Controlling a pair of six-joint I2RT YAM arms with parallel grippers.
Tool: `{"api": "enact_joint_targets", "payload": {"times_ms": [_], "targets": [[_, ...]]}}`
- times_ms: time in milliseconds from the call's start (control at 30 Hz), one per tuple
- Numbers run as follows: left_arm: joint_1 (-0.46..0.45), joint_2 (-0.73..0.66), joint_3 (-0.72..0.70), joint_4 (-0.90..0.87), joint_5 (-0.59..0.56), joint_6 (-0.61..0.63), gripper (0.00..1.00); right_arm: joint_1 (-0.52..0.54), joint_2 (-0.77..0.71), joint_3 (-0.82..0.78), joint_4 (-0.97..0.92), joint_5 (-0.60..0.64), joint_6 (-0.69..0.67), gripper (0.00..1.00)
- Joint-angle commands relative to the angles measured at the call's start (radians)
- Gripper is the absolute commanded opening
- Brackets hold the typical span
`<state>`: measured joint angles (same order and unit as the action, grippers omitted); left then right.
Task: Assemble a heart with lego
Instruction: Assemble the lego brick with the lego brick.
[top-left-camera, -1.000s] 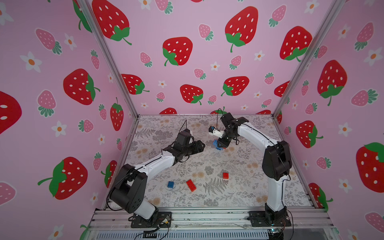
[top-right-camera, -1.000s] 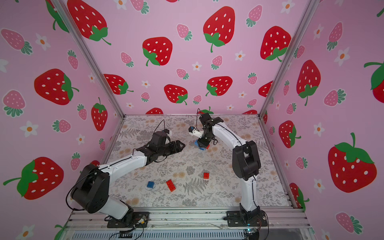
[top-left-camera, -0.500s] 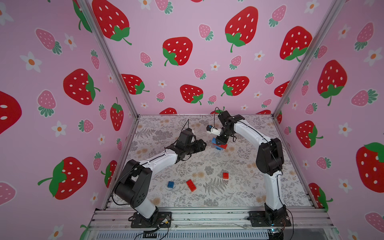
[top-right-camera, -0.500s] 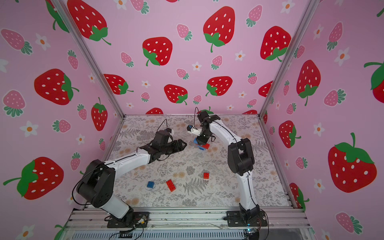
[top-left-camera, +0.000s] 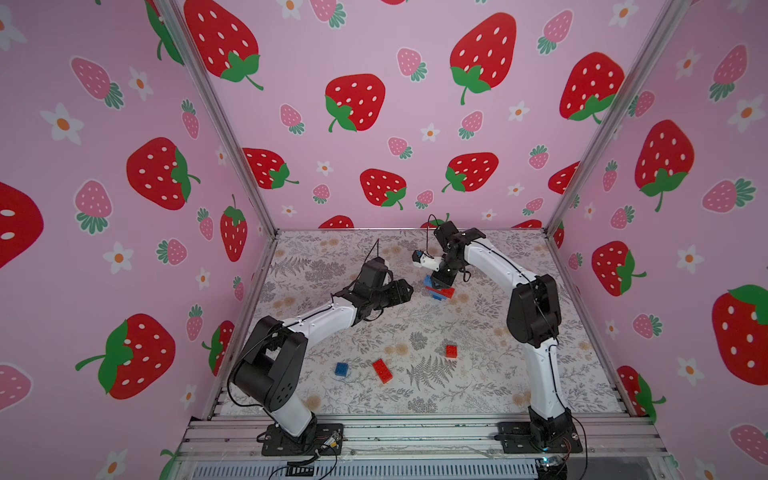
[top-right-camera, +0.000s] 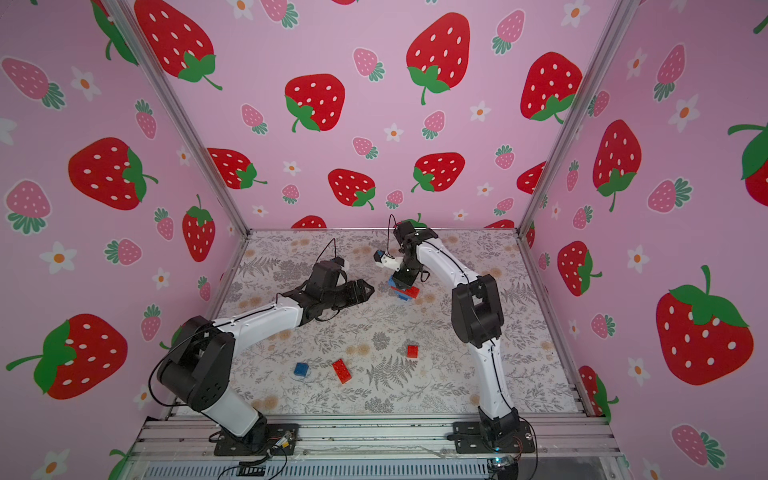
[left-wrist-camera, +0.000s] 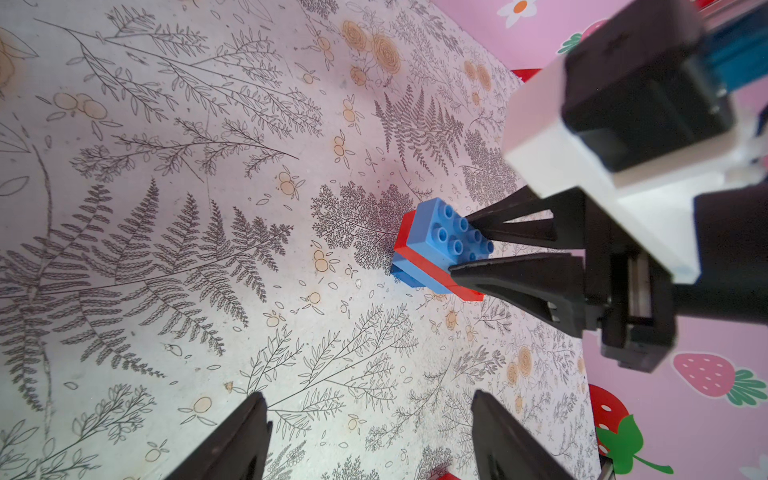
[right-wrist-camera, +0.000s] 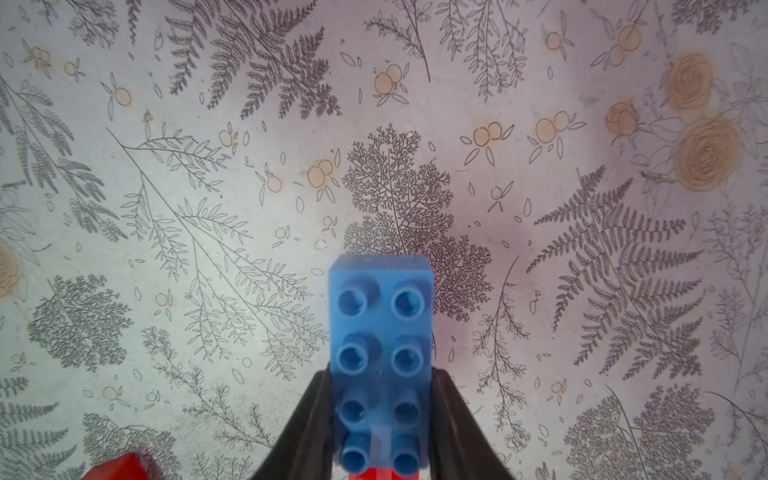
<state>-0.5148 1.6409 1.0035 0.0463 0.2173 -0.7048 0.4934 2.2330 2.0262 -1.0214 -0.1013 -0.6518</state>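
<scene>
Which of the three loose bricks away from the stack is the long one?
The middle red brick: long and rectangular, while the blue brick and the other red brick flanking it are small squares.

Two matching arms. Left arm (top-left-camera: 320, 322) and right arm (top-left-camera: 494, 266): smooth white link shells joined by bulky black joint housings (top-left-camera: 534, 309). A row of small dark screw heads (top-right-camera: 257, 318) runs along the left arm's white shell. Each arm ends in a black base plate (top-left-camera: 301, 442).

Left pincer (left-wrist-camera: 368, 395) and right pincer (top-left-camera: 439, 283): two matte black, tapering, wedge-shaped fingers (left-wrist-camera: 519, 282).

Behind the right pincer: a white block (left-wrist-camera: 582, 166) carrying a black camera module (left-wrist-camera: 640, 95), with a thin black cable (top-left-camera: 428, 232) looping beside it.
</scene>
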Motion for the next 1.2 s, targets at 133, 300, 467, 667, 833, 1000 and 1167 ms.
{"api": "enact_joint_targets", "payload": {"times_ms": [133, 300, 467, 667, 833, 1000, 1167], "targets": [[0.000, 0.010, 0.036, -0.007, -0.008, 0.010, 0.81, -0.007, 0.036, 0.036, -0.038, 0.003, -0.008, 0.30], [-0.001, 0.007, 0.033, -0.012, -0.013, 0.012, 0.81, -0.007, 0.059, 0.046, -0.056, -0.012, -0.011, 0.30], [0.001, 0.006, 0.032, -0.018, -0.015, 0.013, 0.81, -0.010, 0.072, 0.045, -0.067, -0.002, -0.009, 0.30], [0.000, 0.005, 0.028, -0.017, -0.015, 0.012, 0.81, -0.017, 0.070, 0.048, -0.101, -0.021, -0.014, 0.30], [0.000, 0.001, 0.018, -0.015, -0.013, 0.005, 0.81, -0.030, 0.088, 0.050, -0.125, -0.020, 0.003, 0.31], [-0.001, -0.004, 0.012, -0.015, -0.015, 0.003, 0.81, -0.045, 0.100, 0.045, -0.149, -0.086, 0.032, 0.31], [-0.001, -0.005, 0.008, -0.019, -0.017, 0.004, 0.81, -0.046, 0.110, 0.011, -0.144, -0.066, 0.043, 0.31]]}}
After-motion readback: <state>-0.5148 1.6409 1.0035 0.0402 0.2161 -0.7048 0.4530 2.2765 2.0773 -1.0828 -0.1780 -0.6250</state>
